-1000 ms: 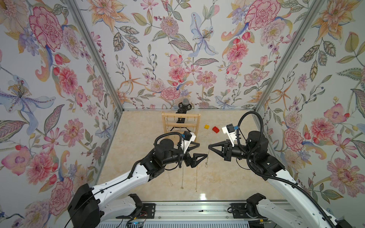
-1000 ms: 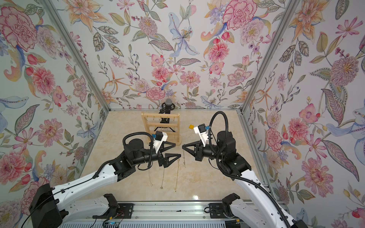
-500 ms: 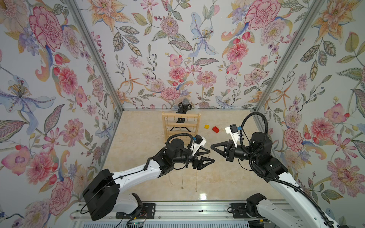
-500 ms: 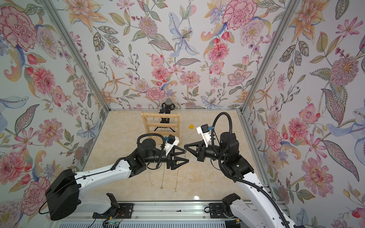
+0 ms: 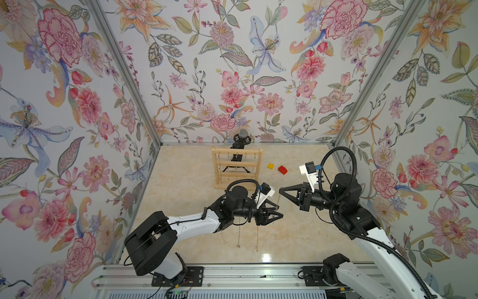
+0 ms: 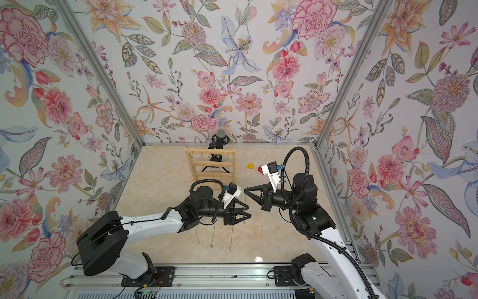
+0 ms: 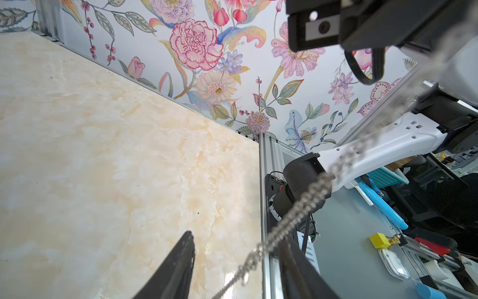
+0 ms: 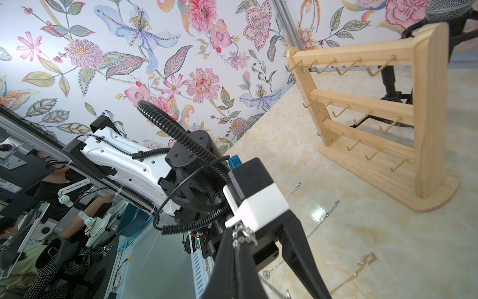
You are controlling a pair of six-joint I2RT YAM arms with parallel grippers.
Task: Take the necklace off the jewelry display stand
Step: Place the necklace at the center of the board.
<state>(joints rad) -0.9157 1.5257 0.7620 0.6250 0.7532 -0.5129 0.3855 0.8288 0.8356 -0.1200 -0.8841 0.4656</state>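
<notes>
Directly behind jewelry display stand point(image 5: 215, 165), black microphone tripod point(image 5: 242, 134)

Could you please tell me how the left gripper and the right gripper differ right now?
The left gripper has its jaws apart; the right gripper is shut. The necklace only passes between the left gripper's fingers, whereas the right gripper pinches it at its fingertips. Both have black tapered fingers, hover above the table and point toward each other.
</notes>
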